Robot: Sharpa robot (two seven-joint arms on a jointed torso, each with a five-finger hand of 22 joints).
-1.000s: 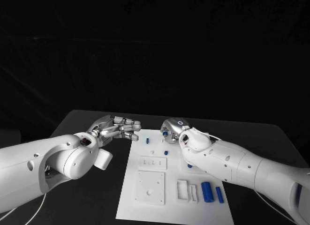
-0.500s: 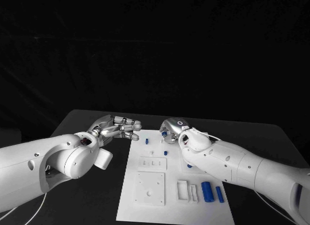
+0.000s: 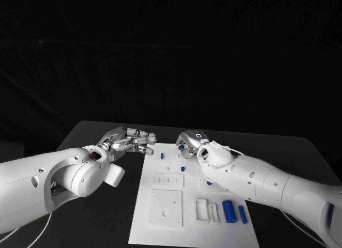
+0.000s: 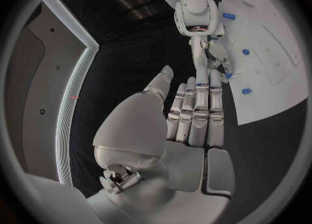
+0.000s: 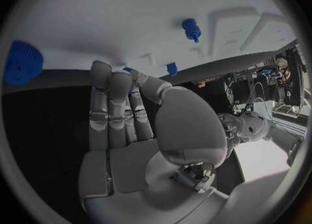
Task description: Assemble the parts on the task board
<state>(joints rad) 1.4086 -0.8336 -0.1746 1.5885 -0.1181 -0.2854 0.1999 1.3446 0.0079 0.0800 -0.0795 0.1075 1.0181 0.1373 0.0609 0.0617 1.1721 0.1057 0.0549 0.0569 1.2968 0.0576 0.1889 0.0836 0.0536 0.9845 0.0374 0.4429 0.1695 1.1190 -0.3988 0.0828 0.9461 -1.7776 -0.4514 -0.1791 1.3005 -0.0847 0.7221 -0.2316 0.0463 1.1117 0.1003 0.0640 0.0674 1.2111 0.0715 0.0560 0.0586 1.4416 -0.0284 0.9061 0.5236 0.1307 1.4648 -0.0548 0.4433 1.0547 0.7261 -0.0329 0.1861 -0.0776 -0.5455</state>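
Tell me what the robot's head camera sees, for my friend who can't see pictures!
Two white robot arms reach over a white rectangular task board on a black table. Their silver hands, left hand and right hand, hover at the board's far end, above small blue plastic parts.

Matt black desk [image 3: 103, 132] carries the task board [image 3: 165, 227], a smooth white plastic-looking plate with a dull finish. The blue parts [image 3: 228, 211] at the board's 4 o'clock look like smooth plastic. Both arms wear glossy white shells; the left hand [image 3: 130, 141] and right hand [image 3: 189, 143] show silvery, metallic-looking satin surfaces.
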